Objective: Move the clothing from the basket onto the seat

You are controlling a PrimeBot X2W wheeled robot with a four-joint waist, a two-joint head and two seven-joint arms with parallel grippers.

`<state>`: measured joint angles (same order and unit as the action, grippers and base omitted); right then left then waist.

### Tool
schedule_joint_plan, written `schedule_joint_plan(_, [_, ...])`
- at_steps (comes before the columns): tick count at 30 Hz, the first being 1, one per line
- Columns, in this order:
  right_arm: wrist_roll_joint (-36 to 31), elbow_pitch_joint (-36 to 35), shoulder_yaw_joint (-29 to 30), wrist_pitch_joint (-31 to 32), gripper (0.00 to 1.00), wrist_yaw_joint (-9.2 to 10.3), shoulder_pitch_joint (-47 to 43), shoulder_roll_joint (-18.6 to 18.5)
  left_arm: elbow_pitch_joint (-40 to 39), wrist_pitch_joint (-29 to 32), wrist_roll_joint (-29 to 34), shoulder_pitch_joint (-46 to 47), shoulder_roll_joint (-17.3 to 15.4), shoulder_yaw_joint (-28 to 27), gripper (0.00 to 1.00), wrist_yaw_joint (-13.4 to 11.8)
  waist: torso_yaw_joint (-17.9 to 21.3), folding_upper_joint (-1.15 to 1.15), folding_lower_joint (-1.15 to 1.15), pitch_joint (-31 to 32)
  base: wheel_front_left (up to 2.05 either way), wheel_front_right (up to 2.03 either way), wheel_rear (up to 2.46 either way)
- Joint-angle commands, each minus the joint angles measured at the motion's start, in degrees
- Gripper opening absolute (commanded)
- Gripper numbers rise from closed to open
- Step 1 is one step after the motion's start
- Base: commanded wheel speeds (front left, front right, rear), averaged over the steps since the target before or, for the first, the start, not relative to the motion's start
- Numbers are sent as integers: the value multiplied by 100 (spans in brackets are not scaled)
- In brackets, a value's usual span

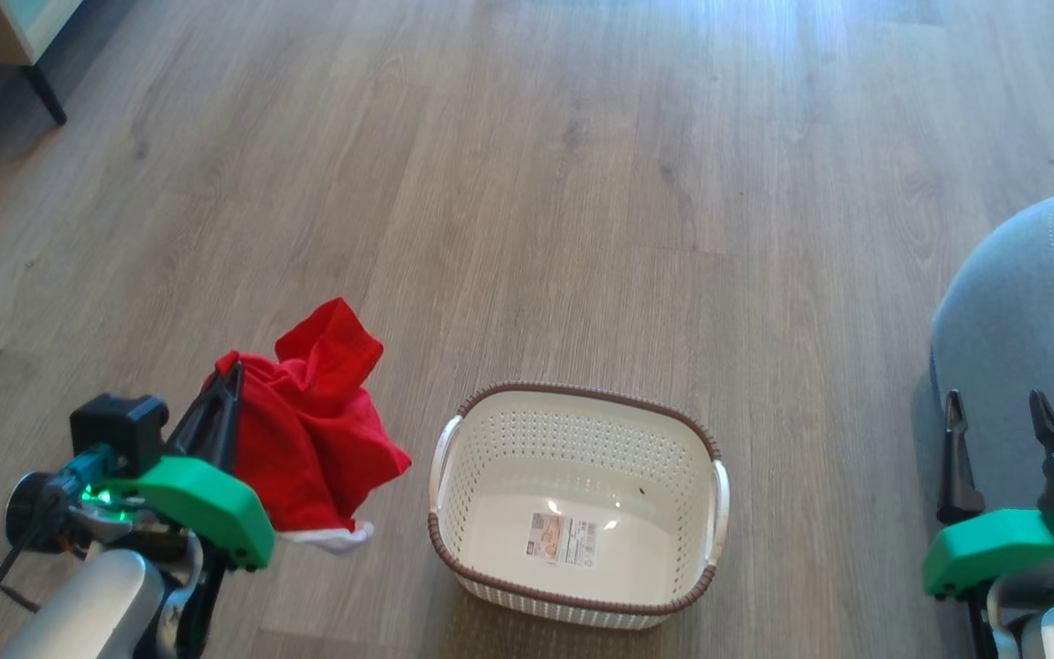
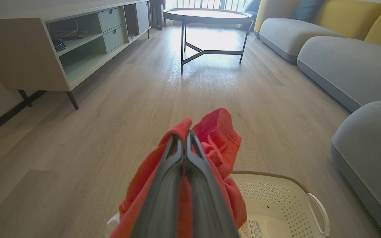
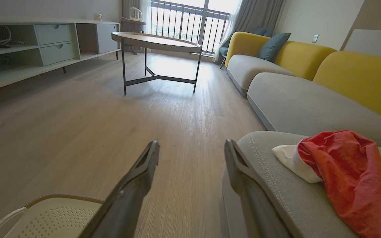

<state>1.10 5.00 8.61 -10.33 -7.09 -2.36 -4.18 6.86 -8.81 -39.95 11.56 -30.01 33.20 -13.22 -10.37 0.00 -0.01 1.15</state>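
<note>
My left gripper (image 1: 232, 371) is shut on a red garment with white trim (image 1: 321, 430), hanging above the floor left of the basket (image 1: 454, 430). In the left wrist view the fingers (image 2: 185, 138) pinch the red cloth (image 2: 222, 132), with the basket (image 2: 316, 205) at the lower right. The cream basket with a brown rim holds only a label sticker (image 1: 562, 538). My right gripper (image 1: 998, 407) stands open over the edge of the grey seat (image 1: 1030, 311), holding nothing. On the seat (image 3: 276, 185) lies another red garment (image 3: 346, 172) with a white piece (image 3: 291, 160).
Wood floor lies all around. A round side table (image 3: 157, 41) on dark legs stands ahead. A low media cabinet (image 2: 28, 53) runs along the left. A grey and yellow sofa (image 3: 309, 82) runs along the right.
</note>
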Motion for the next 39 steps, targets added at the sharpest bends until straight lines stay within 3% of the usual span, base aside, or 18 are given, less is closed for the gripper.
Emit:
schedule_joint_plan(1, [18,-184,-123,-13,100,-40,134,-147,-187,-20,-23,271,-230,-289,0,-38,30,0,1,-11,0,0,0])
schedule_joint_plan(39, [69,44,-151,-131,100,-40,186,-80,-123,-48,-77,351,-192,-175,0,-35,501,0,1,41,0,0,0])
